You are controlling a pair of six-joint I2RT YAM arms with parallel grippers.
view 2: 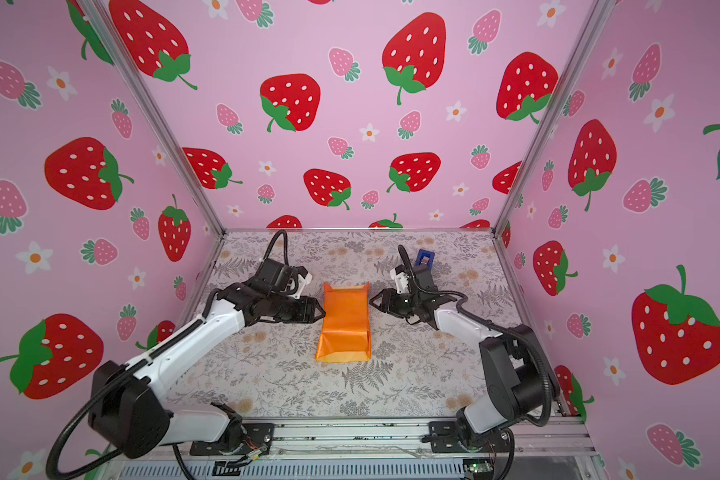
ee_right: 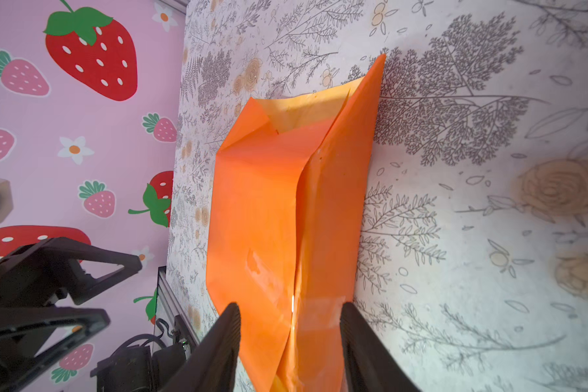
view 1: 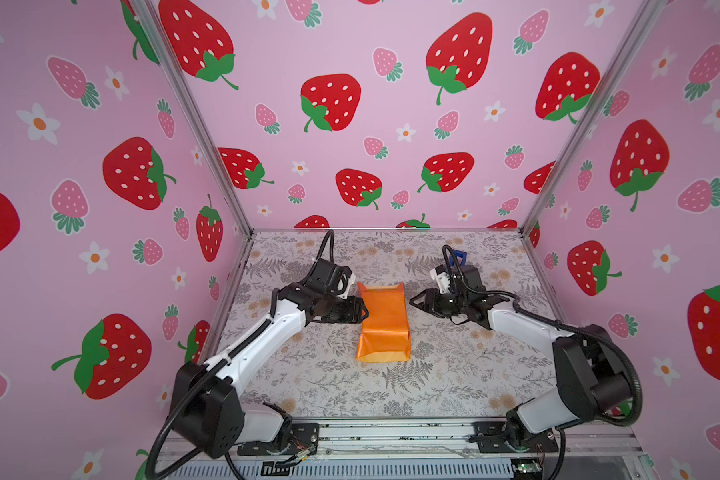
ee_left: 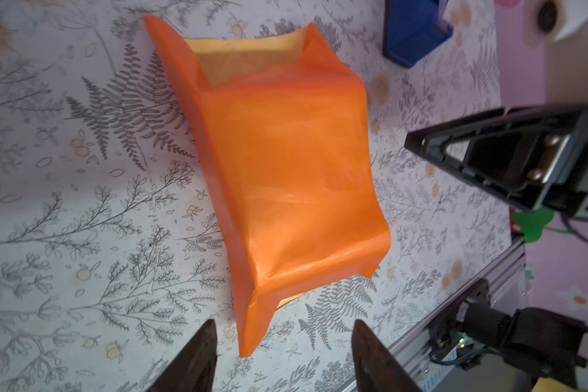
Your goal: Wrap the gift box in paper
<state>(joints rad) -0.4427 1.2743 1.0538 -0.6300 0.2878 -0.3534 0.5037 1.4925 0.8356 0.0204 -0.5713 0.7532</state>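
Note:
The paper (view 1: 383, 324) (view 2: 346, 324) lies mid-table, folded glossy orange side out into a long tube. Pale yellow shows inside its far open end (ee_left: 248, 57) and its near end. The gift box is hidden; I take it to be under the paper. My left gripper (view 1: 366, 309) (view 2: 321, 311) hovers at the tube's left side, open; a loose paper corner (ee_left: 252, 332) shows between its fingers, unclamped. My right gripper (view 1: 412, 301) (view 2: 371, 300) is open just off the tube's right side. In the right wrist view its fingers (ee_right: 350, 325) frame the overlapped seam (ee_right: 299, 237).
A blue tape dispenser (view 1: 458, 255) (view 2: 425, 258) (ee_left: 414, 30) stands at the back right, behind the right arm. The floral table (view 1: 350, 395) ends at a metal rail (view 1: 391, 432) in front. Strawberry-print walls close the left, right and back.

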